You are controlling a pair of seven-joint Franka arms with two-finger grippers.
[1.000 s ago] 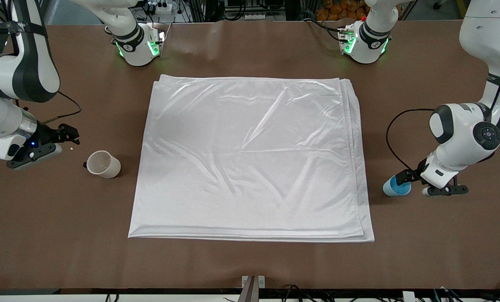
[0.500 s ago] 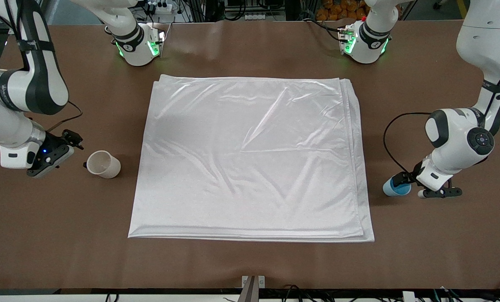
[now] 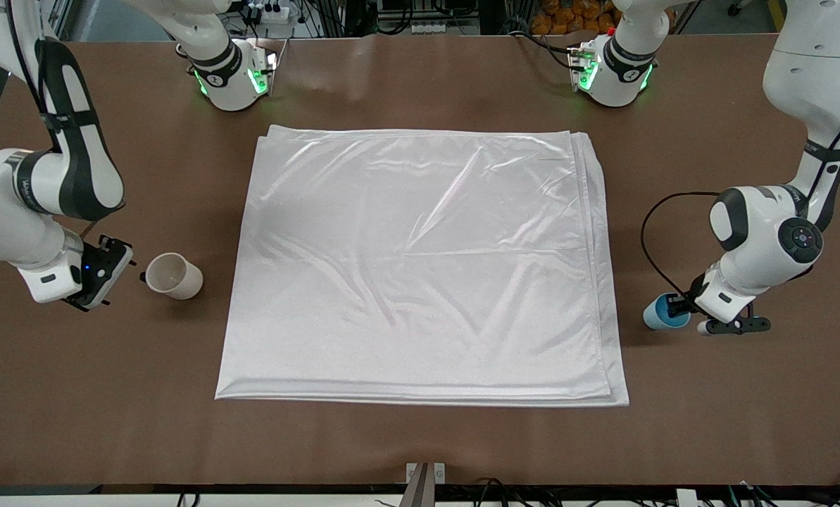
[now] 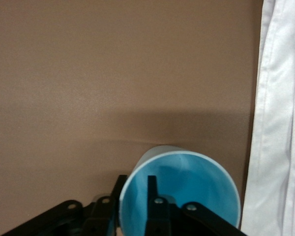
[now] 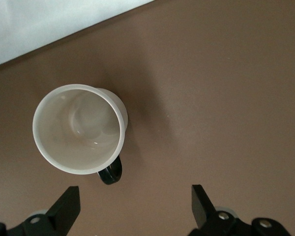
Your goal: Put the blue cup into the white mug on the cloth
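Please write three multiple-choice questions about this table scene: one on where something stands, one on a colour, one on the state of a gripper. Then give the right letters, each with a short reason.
1. Where does the cream-white cylindrical mug with a small dark handle stand?
A. on the bare brown table, beside the cloth toward the right arm's end
B. on the middle of the cloth
C. inside the blue cup

2. What colour is the large shiny folded satin-like cloth?
A. blue
B. white
C. brown

3. How is the left gripper set on the small handleless light blue cup?
A. wide open, high above it
B. one finger inside the rim, one outside, pinching the wall
C. holding a handle

Answers: 1 A, bare table surrounds the mug in the front and right wrist views, where the right gripper is open. 2 B, it shows white in the front view. 3 B, the left wrist view shows the fingers on either side of the wall.
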